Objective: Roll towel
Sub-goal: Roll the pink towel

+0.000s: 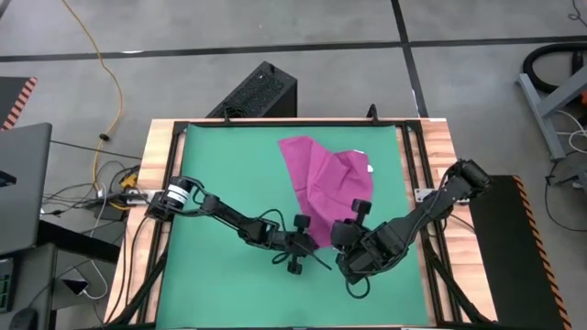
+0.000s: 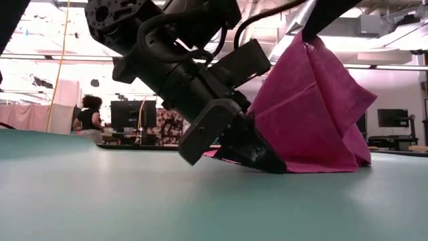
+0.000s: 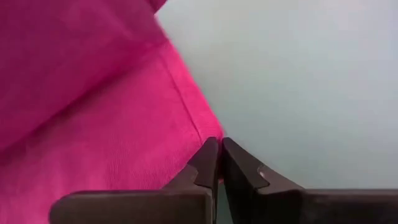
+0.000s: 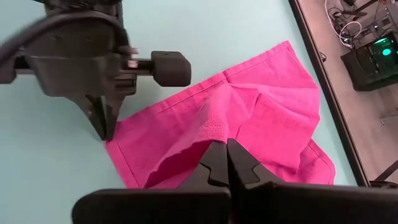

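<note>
Finds the towel point(image 1: 321, 179) on the mat point(image 1: 229, 174), right of centre, half flat and half lifted. Grips the hem at the near right corner with the right gripper point(image 4: 222, 152), fingers closed tight on the cloth. Hoists that corner clear of the mat, so that in the low view the towel point(image 2: 314, 114) stands as a tent, peak high and skirts trailing down to the surface. Judged as a lift meant to free one half for turning over the other, or to shake out slack before rolling.

Sets the left gripper point(image 1: 298, 246) low at the near left corner, tips down on the mat. Shows the fingers point(image 3: 208, 158) pressed together right at the hem, seemingly nipping or pinning the corner; cannot be read for sure how much cloth sits between them. Looks like an anchor: stops the towel sliding while the other arm pulls upward.

Leaves the far part spread toward the mat's back edge, creased and uneven. Counts as early work only, no roll begun. Calls next for laying the raised half down straight, edges roughly matched. Risks dragging the whole cloth sideways if the corner slips, or dropping a bunched fold that would roll lumpy.
</note>
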Motion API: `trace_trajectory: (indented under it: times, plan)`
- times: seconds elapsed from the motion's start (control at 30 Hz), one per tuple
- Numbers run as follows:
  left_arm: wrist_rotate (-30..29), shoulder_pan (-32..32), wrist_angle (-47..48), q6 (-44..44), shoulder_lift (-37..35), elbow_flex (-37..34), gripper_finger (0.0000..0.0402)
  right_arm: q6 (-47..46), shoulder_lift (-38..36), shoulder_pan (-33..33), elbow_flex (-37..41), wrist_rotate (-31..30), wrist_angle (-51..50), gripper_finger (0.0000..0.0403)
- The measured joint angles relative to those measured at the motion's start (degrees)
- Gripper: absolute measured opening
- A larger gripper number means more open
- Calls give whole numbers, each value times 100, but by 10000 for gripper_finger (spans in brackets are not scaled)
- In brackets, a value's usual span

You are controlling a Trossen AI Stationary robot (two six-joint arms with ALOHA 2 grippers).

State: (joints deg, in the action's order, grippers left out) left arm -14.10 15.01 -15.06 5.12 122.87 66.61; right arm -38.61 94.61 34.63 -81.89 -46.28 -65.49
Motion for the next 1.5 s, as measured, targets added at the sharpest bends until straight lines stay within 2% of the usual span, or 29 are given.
trace_trajectory:
  times: [0.2,0.3,0.57,0.73,0.93,1.13,1.27,1.37,1.5]
  plan:
    - [-492,74,611,-479,-367,-31,0,-82,0,60,0,-4,-89,0]
    - [-877,225,1518,-640,-881,-44,0,-311,0,90,0,-2,-261,0]
    - [-2537,784,3441,-1034,-2377,-37,0,-601,0,204,0,-9,-339,0]
    - [-3133,1098,4244,-1431,-3154,-35,0,-559,0,274,0,0,-71,0]
    - [-3755,1471,5363,-2206,-3808,-33,0,-466,-2,443,0,345,272,0]
    - [-3778,1793,6092,-3094,-4019,-31,0,-460,25,647,0,503,779,4]
    - [-3633,1993,6196,-3289,-3965,-31,0,-448,63,743,0,989,1179,11]
    - [-3510,2139,6367,-3534,-3964,-29,0,-635,121,830,0,1358,1359,36]
    - [-3424,2390,6991,-4228,-3965,-26,0,-1427,222,981,-2,1471,1000,88]
